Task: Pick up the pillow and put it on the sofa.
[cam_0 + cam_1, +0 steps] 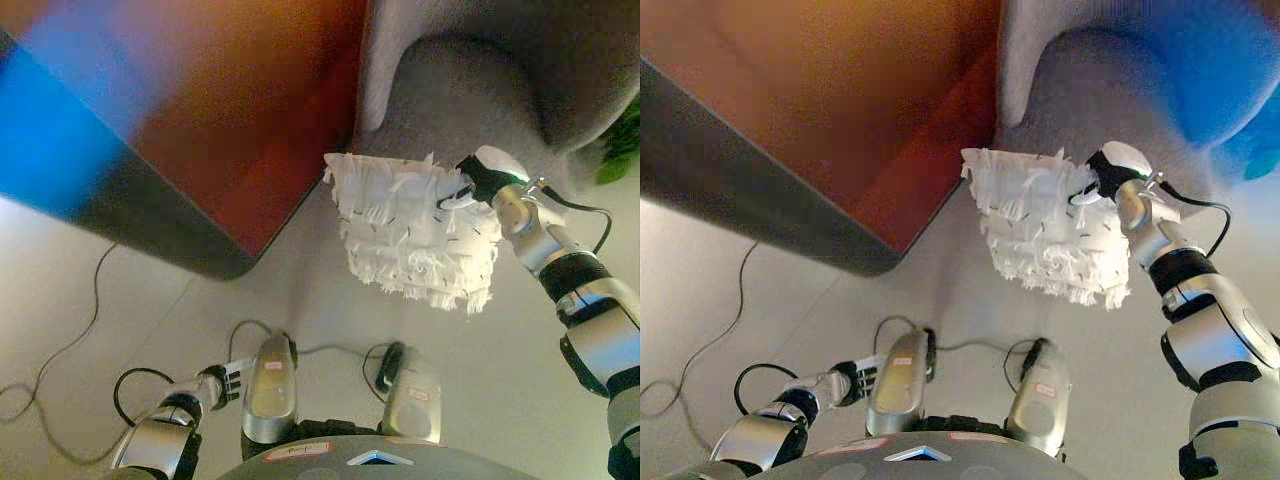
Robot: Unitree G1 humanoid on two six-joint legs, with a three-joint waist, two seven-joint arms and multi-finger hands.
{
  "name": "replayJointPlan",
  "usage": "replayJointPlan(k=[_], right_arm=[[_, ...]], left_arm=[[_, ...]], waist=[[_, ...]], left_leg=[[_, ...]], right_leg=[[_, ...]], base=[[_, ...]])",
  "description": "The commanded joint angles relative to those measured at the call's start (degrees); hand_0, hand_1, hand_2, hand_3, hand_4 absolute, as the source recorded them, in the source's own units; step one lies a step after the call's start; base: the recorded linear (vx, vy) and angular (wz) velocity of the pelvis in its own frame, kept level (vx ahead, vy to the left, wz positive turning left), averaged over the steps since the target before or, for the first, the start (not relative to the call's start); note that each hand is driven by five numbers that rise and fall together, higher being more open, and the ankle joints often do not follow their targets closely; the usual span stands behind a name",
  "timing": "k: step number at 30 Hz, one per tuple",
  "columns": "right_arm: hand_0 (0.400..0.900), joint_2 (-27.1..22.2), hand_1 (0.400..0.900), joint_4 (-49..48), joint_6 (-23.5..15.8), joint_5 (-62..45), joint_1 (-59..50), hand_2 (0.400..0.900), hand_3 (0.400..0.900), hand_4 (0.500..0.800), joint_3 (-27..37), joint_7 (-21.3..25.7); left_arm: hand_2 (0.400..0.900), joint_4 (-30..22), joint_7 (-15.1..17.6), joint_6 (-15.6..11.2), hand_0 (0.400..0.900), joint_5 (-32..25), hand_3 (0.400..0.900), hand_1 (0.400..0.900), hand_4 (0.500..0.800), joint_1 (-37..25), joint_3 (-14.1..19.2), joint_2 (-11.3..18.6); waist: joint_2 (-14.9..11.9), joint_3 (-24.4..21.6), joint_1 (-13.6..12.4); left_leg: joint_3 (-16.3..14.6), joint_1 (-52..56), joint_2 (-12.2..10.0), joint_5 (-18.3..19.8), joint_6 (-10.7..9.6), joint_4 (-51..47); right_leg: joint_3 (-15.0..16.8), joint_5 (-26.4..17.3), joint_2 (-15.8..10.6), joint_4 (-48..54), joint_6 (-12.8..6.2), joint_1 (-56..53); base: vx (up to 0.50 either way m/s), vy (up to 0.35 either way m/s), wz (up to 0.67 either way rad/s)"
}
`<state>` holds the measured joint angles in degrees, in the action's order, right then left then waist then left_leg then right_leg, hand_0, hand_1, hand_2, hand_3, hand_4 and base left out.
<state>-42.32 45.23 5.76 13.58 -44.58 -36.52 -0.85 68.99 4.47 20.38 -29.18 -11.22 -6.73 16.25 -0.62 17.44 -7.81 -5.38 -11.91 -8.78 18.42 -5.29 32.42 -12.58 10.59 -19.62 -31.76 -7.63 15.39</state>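
Observation:
The pillow [415, 232] is white and shaggy with fringed edges. My right hand [478, 182] is shut on its upper right corner and holds it in the air, in front of the grey sofa [470, 90]. The pillow hangs below the sofa's rounded arm, clear of the floor. My left hand [228, 378] hangs low at the lower left, away from the pillow, its fingers relaxed and holding nothing.
A reddish-brown panel with a dark edge [200, 140] stands to the left of the sofa. A green plant [622, 150] shows at the right edge. The floor [320, 310] below is pale grey.

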Motion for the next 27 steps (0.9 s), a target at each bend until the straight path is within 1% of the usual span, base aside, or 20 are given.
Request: replayJointPlan(k=[1,5,8,11,15,17,20,22,25,27], right_arm=[[0.400,-3.12,0.400,-6.83,-4.08,0.24,-4.26,0.400,0.400,0.500,6.95,2.68],[0.400,-4.95,0.400,-9.77,-5.09,-1.42,-3.70,0.400,0.400,0.500,7.75,3.50],[0.400,-6.36,0.400,-10.92,-6.22,-2.52,-4.93,0.400,0.400,0.500,8.33,4.08],[0.400,-7.67,0.400,-11.09,-5.35,-3.88,-7.00,0.400,0.400,0.500,8.30,3.62],[0.400,-9.35,0.400,-7.97,-3.44,-7.98,-10.86,0.400,0.400,0.500,7.09,2.92],[0.400,-9.79,0.400,-4.67,-3.77,-8.66,-12.97,0.400,0.400,0.500,6.66,2.49],[0.400,-10.35,0.400,0.88,-3.86,-10.05,-16.37,0.400,0.400,0.500,5.48,1.32],[0.400,-10.66,0.400,5.05,-3.36,-11.02,-18.60,0.400,0.400,0.500,4.89,0.38],[0.400,-10.77,0.400,9.58,-2.45,-11.02,-20.76,0.400,0.400,0.500,4.13,0.28],[0.400,-10.81,0.400,11.24,-0.42,-10.96,-22.34,0.400,0.400,0.500,3.57,0.05]], left_arm=[[0.900,3.16,0.72,0.74,0.900,2.88,0.900,0.900,0.800,3.00,-1.45,3.49],[0.900,3.09,1.25,1.08,0.900,2.19,0.900,0.900,0.800,3.16,-0.54,3.54],[0.900,3.20,1.53,0.79,0.900,2.36,0.900,0.900,0.800,3.36,0.30,3.65],[0.900,3.22,2.03,0.39,0.900,2.68,0.900,0.900,0.800,3.84,0.82,3.80],[0.900,3.41,2.59,0.91,0.900,2.94,0.900,0.900,0.800,4.67,0.78,4.11],[0.900,3.94,2.77,1.08,0.900,3.10,0.900,0.900,0.800,5.25,0.78,4.16],[0.900,4.98,3.61,2.27,0.900,3.61,0.900,0.900,0.800,5.89,0.82,4.00],[0.900,5.93,4.10,3.08,0.900,4.42,0.900,0.900,0.800,6.43,0.74,3.95],[0.900,6.81,4.88,4.21,0.900,5.36,0.900,0.900,0.800,7.03,0.85,3.97],[0.900,6.97,5.49,5.13,0.900,5.93,0.900,0.900,0.800,6.92,0.82,4.06]], waist=[[-2.35,-9.15,-0.31],[-2.67,-11.06,0.64],[-3.13,-12.38,0.90],[-3.76,-13.51,0.91],[-4.35,-15.00,0.22],[-4.44,-15.46,-0.38],[-4.54,-16.19,-1.25],[-4.70,-16.52,-2.05],[-4.62,-16.48,-3.14],[-4.39,-16.14,-3.75]], left_leg=[[0.64,4.55,-0.19,-8.53,1.91,-7.96],[-0.98,9.06,0.78,-10.46,1.70,-14.07],[-1.46,11.49,2.16,-11.66,1.91,-18.27],[-2.09,13.36,3.06,-11.89,2.05,-20.88],[-2.08,15.16,3.19,-12.67,2.04,-24.83],[-1.95,15.88,2.83,-13.45,1.84,-26.87],[-1.79,16.52,2.08,-14.72,1.39,-29.49],[-1.69,16.59,1.24,-15.56,0.84,-30.69],[-0.96,16.12,0.00,-16.59,0.10,-31.52],[-0.34,15.26,-0.87,-17.23,-0.57,-31.58]], right_leg=[[1.01,-10.57,-3.73,13.28,-0.80,-8.63],[0.59,-13.78,-2.87,19.28,-1.47,-12.60],[0.82,-17.66,-2.94,21.87,-2.69,-13.50],[0.73,-20.41,-2.88,24.07,-3.71,-13.68],[0.07,-21.74,-1.69,27.37,-4.36,-14.16],[-0.75,-21.45,-0.76,28.90,-4.42,-14.69],[-1.69,-20.24,0.82,30.88,-4.32,-15.92],[-2.49,-18.94,1.91,31.69,-4.15,-16.99],[-3.25,-17.06,3.05,32.18,-3.97,-17.80],[-3.46,-16.22,3.51,32.24,-3.67,-17.71]], base=[[0.13,0.073,-0.07],[0.07,0.072,-0.06],[0.07,0.037,-0.08],[0.14,-0.026,-0.05],[0.17,-0.081,0.01],[0.19,-0.109,0.03],[0.21,-0.114,0.10],[0.22,-0.142,0.20],[0.18,-0.137,0.22],[0.10,-0.122,0.20]])
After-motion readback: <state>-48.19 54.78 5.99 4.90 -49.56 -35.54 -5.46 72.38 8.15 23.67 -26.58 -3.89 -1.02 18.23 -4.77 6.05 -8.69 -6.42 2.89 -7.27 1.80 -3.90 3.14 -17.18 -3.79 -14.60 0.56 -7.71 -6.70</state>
